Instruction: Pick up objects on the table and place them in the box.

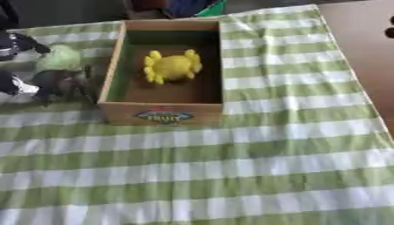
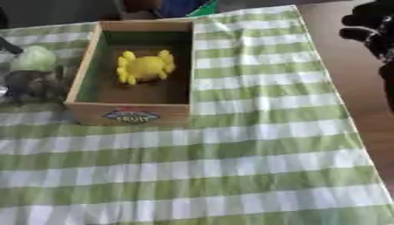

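While I hold the rig at this moment, my notes run so:

Box: the box (image 1: 163,110) stands on the checked cloth (image 1: 231,176), open side up, a label on its near wall.

Yellow toy: a yellow toy (image 1: 172,66) already lies inside the box, toward the far end.

Green ball: a pale green ball (image 1: 60,58) sits outside, just beside the box's left wall, still to be moved.

Left hand: my left hand (image 1: 58,83) is at the ball's left side, dark and blurred; I cannot tell whether its fingers are curled or straight, nor whether they touch the ball.

Right hand: my right hand (image 2: 373,26) hangs over the bare table (image 2: 362,101) at the far right, well apart from the box; its fingers are open, holding nothing.

Handling: I judge the ball light and probably soft, round enough to roll off a one-sided push. I would take it across its middle, thumb opposite the fingers.

Views: not even the right eye shows the right hand whole; the left eye catches only a dark bit at its edge, but shows more of the left arm.
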Controlling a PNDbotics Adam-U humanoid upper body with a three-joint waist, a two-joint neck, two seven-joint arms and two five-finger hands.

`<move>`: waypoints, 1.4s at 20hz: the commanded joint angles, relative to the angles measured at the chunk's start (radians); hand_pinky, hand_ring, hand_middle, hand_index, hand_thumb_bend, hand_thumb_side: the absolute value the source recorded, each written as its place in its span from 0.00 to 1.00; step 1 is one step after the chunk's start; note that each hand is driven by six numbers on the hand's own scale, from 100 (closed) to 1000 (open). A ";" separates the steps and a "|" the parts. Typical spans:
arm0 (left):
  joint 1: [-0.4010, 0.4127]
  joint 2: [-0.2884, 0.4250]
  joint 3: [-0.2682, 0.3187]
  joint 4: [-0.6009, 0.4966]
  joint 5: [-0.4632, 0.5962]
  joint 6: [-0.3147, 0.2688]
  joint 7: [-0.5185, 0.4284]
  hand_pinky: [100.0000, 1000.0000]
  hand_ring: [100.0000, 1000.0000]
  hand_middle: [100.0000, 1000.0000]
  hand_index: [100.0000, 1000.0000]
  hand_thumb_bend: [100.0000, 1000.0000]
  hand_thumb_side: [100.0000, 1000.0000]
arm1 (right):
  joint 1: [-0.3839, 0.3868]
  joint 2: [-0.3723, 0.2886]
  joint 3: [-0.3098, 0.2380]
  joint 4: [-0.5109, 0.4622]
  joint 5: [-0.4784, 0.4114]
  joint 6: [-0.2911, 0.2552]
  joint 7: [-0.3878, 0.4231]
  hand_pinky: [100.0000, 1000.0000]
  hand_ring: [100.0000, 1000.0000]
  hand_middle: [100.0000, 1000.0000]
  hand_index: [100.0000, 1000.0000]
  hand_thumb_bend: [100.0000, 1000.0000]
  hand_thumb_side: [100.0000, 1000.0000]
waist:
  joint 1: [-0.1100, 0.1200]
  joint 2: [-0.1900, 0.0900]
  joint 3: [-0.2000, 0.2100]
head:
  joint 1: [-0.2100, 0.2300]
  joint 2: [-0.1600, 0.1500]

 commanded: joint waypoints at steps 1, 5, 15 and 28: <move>-0.023 0.017 0.002 0.003 -0.004 -0.014 -0.017 0.67 0.87 0.77 0.94 0.48 0.65 | -0.008 -0.022 -0.011 -0.020 0.006 0.003 -0.002 0.75 0.74 0.66 0.81 0.00 1.00 | 0.000 -0.015 -0.003 | 0.006 -0.012; -0.024 0.012 0.000 0.015 -0.021 -0.019 -0.024 0.67 0.87 0.77 0.92 0.48 0.64 | -0.008 -0.020 -0.012 -0.020 0.007 0.007 -0.002 0.75 0.74 0.66 0.81 0.00 1.00 | 0.003 -0.012 -0.006 | 0.006 -0.014; -0.022 0.028 -0.008 -0.012 0.006 -0.081 -0.066 0.68 0.86 0.77 0.90 0.46 0.60 | -0.002 -0.021 -0.013 -0.020 0.020 0.027 -0.015 0.75 0.74 0.65 0.81 0.00 1.00 | 0.007 -0.015 0.003 | -0.001 -0.001; -0.018 0.025 -0.011 -0.073 0.053 -0.064 -0.068 0.66 0.81 0.68 0.83 0.38 0.58 | 0.001 -0.016 -0.014 -0.020 0.024 0.033 -0.012 0.75 0.74 0.65 0.81 0.00 1.00 | 0.002 -0.015 0.004 | -0.002 -0.001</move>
